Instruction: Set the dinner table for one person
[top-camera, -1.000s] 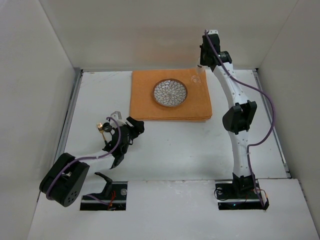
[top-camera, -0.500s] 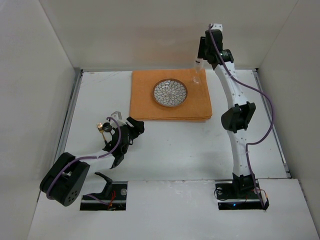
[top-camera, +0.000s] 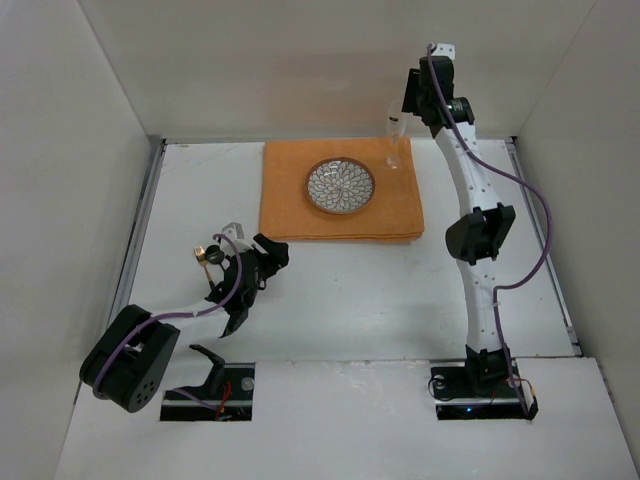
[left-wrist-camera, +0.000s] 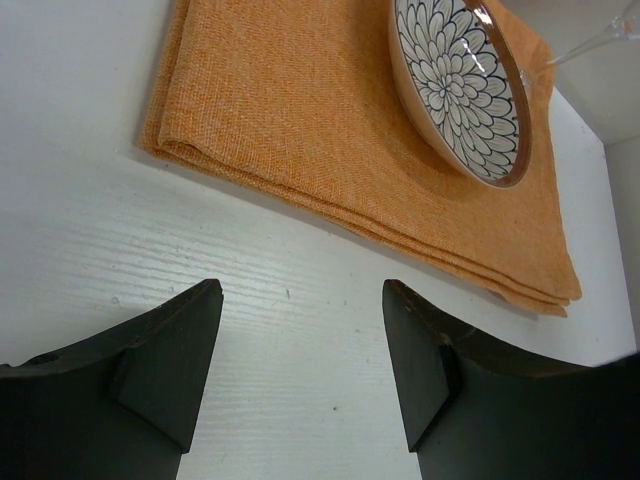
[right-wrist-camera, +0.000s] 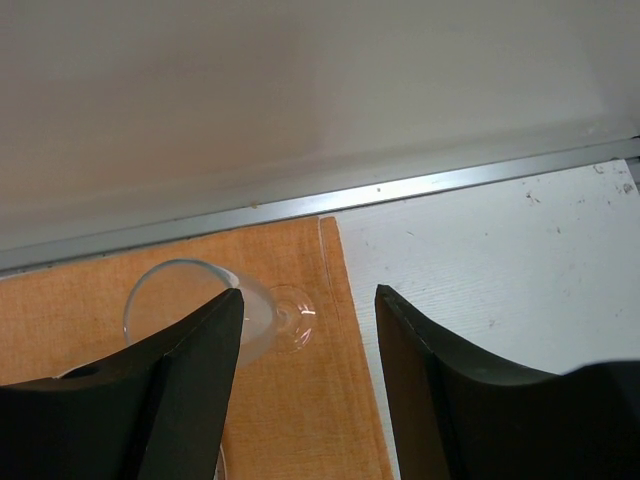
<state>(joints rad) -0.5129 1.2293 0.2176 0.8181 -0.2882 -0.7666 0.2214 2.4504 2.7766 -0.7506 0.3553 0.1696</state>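
Lifting clear of the glass, my right gripper now has its fingers spread, after pinching it a second ago. The glass stands on the cloth, just beside the plate, at the far side of the table. My left gripper stays spread and unmoved.

Orange cloth folded flat on white table. Flower plate sits on cloth. Left gripper fingers wide apart over table.
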